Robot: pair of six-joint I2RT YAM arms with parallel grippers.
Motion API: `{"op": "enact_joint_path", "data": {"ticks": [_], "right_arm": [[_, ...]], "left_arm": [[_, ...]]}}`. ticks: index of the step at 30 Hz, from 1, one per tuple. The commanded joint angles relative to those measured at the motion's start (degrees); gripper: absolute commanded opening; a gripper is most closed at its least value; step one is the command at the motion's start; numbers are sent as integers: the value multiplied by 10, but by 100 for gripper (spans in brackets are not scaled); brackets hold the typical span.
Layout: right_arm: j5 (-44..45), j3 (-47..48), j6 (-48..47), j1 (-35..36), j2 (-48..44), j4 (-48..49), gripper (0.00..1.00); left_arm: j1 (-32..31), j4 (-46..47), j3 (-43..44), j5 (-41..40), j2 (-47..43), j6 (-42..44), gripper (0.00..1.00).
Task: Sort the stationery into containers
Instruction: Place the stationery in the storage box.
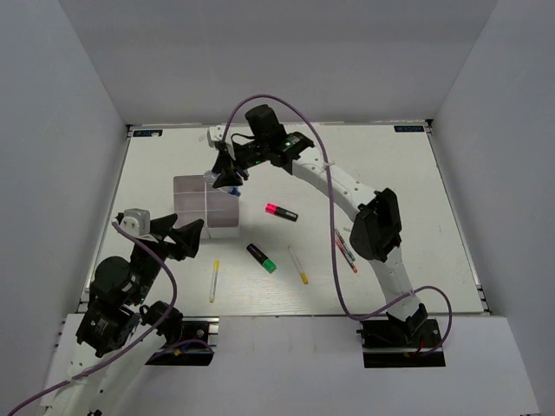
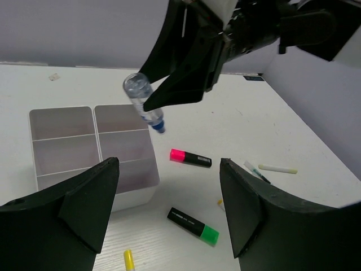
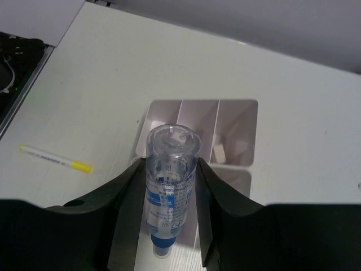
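Above the white compartmented containers, your right jaws clamp the clear blue-capped glue bottle; left jaws stand apart, empty. One beige eraser is sorted; two black highlighters and thin pens lie unsorted on the tabletop

The clear plastic tube with blue print and a blue tip is smooth and glossy, while the right gripper and the left gripper are matt black plastic. The two adjoining square white boxes look like smooth, faintly shiny plastic, the black highlighter with a pink end has a satin sheen, and the white tabletop is matt with faint grain.
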Motion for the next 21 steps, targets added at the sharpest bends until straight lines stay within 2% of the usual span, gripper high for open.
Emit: {"op": "enact_joint_path", "data": {"ticks": [1, 6, 14, 21], "right_arm": [[-48, 55, 19, 16, 22, 87, 0], [-53, 76, 45, 42, 56, 143, 0], [-99, 119, 132, 61, 113, 294, 0], [-112, 109, 141, 75, 142, 340, 0]], "left_arm": [[3, 11, -11, 3, -19, 11, 82], [3, 22, -16, 8, -44, 17, 82], [3, 35, -22, 33, -69, 28, 82], [3, 35, -22, 33, -75, 33, 82]]}}
